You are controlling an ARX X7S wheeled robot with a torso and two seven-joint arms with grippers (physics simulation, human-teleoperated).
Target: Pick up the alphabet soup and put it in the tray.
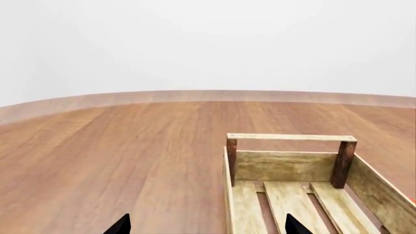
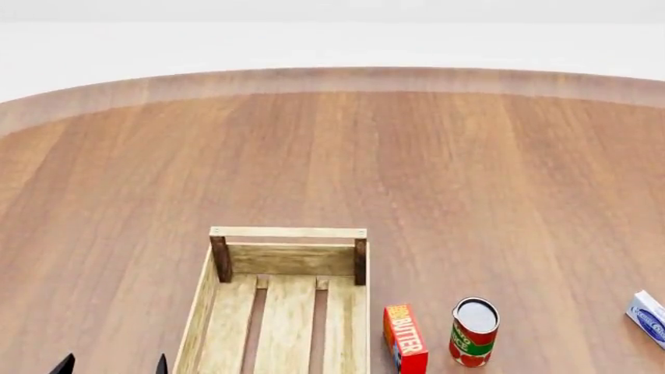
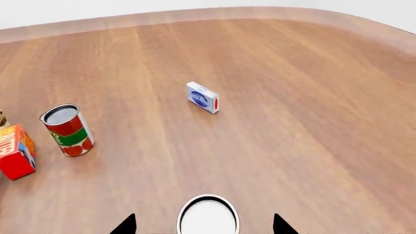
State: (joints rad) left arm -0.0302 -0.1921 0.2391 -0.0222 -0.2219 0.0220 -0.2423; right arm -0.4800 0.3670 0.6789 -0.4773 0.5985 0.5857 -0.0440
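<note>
The tray (image 2: 288,232), a light wooden slatted crate with darker corner posts, stands at the near middle of the wooden table; it also shows in the left wrist view (image 1: 291,137). My left gripper (image 1: 208,228) is open and empty, one tip over the tray's slats and one over the table beside it; its tips show in the head view (image 2: 112,366) just left of the tray. In the right wrist view the alphabet soup (image 3: 208,218) shows only its round white top, its label hidden. My right gripper (image 3: 204,228) is open, one tip on each side of the can, apart from it.
A red-and-green can (image 2: 474,331) and a red butter box (image 2: 406,339) stand right of the tray; both show in the right wrist view, the can (image 3: 67,130) and the box (image 3: 14,151). A small white-and-blue box (image 3: 202,97) lies farther right. The table's curved edge runs along the back.
</note>
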